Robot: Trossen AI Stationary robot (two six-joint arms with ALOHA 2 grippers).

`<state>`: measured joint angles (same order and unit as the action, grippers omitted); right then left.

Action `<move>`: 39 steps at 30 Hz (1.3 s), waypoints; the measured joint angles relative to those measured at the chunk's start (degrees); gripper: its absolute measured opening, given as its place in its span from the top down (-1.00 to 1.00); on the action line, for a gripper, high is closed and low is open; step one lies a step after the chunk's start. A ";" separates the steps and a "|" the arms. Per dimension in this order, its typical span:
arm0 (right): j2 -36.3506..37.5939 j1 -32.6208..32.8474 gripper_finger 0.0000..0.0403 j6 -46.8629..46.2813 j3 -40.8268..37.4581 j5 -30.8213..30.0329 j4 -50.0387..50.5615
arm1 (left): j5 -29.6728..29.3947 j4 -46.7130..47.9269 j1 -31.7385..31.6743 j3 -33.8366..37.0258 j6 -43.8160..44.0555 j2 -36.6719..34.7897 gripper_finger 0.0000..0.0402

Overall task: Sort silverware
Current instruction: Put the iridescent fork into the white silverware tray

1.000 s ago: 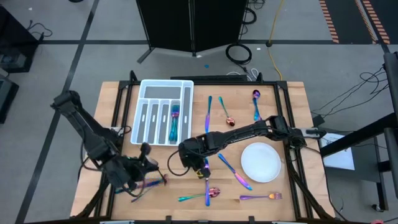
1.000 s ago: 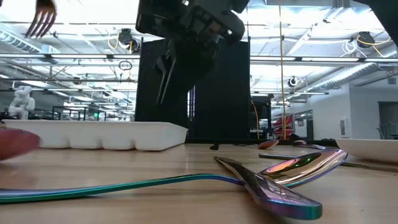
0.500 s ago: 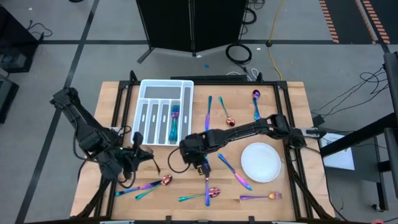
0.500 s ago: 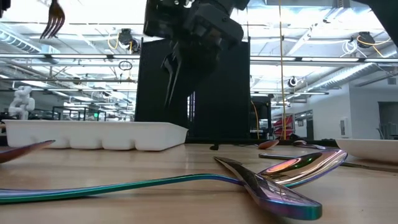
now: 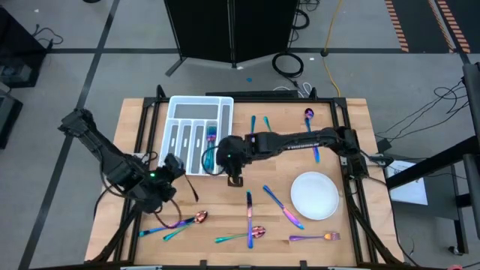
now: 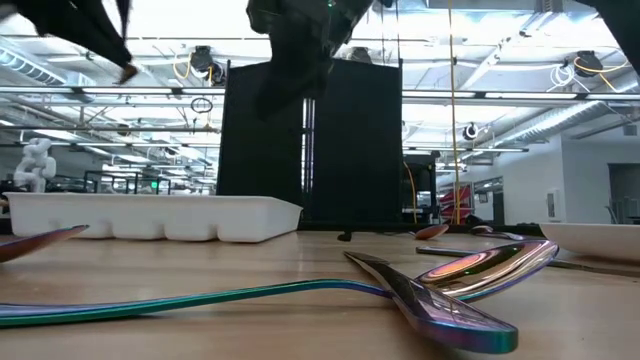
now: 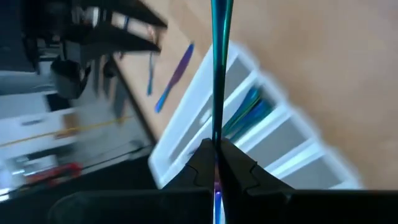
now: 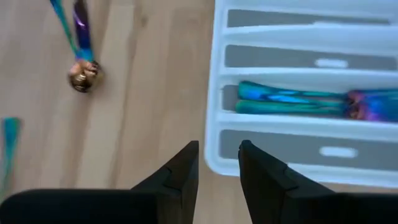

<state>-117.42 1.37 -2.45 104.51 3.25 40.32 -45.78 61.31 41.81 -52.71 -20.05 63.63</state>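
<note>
While I watch from above, left side: the left gripper (image 5: 171, 169) has moved from the table's lower-left edge toward the tray (image 5: 196, 103), clamped tight on a slim teal piece (image 7: 219, 62).
Meaning: I judge that piece is on its way to a slot.
Centre: the right gripper (image 8: 217, 163) has swung up from mid-table to the tray's right rim, fingers partly apart, nothing between them.
Look: iridescent teal, purple, gold; thin, glossy.
Silverware: some pieces (image 5: 211, 146) lie in one compartment; loose ones (image 5: 251, 225) are scattered lower centre and right.
</note>
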 joint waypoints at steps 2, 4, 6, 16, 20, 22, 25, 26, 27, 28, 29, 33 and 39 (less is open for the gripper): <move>0.87 -1.29 0.52 -2.21 0.00 1.64 2.31 | -2.37 0.67 -1.07 0.00 -3.01 1.92 0.98; 2.49 -3.28 0.53 -2.83 0.00 1.71 5.07 | -5.30 1.40 -2.16 0.02 -6.72 3.96 0.98; 4.71 -5.76 0.54 -3.06 -0.02 1.21 6.26 | -9.22 1.13 -3.58 0.02 -10.72 5.79 0.98; 8.23 -10.08 0.54 -7.13 -0.07 8.65 -4.33 | -19.60 -7.16 -15.97 0.02 -25.25 11.41 0.98; 8.46 -10.37 0.54 -2.62 -2.46 7.89 -8.89 | -22.67 -14.65 -19.90 0.02 -34.00 11.34 0.98; 9.19 -11.03 0.54 -0.82 -5.88 7.01 -12.23 | -22.95 -19.17 -21.75 0.02 -38.77 11.25 0.98; 11.67 -13.14 0.54 -2.26 -13.59 8.87 -22.86 | -22.86 -24.82 -24.24 0.02 -45.08 11.20 0.98; 12.85 -13.78 0.54 -3.64 -16.35 10.29 -26.55 | -22.82 -25.92 -24.97 0.04 -47.04 11.20 0.98; 13.91 -14.36 0.54 -4.83 -19.02 11.83 -30.27 | -22.82 -27.23 -25.69 0.04 -48.77 11.20 0.98; 14.93 -14.75 0.54 -5.78 -21.84 13.11 -34.22 | -22.68 -28.45 -26.41 0.04 -50.38 11.20 0.98; 15.74 -14.93 0.54 -6.91 -24.52 13.75 -37.49 | -22.44 -29.18 -27.05 0.04 -51.72 11.20 0.98; 18.13 -14.97 0.54 -11.15 -32.92 13.45 -47.45 | -21.64 -31.53 -29.60 0.04 -55.55 11.20 0.98; 18.72 -15.22 0.54 -19.05 -36.06 12.58 -56.44 | -17.65 -36.97 -32.48 0.04 -57.40 11.18 0.98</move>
<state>-98.70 -13.85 -21.50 68.45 15.83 -16.12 -63.44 24.34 9.32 -52.66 -77.45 74.81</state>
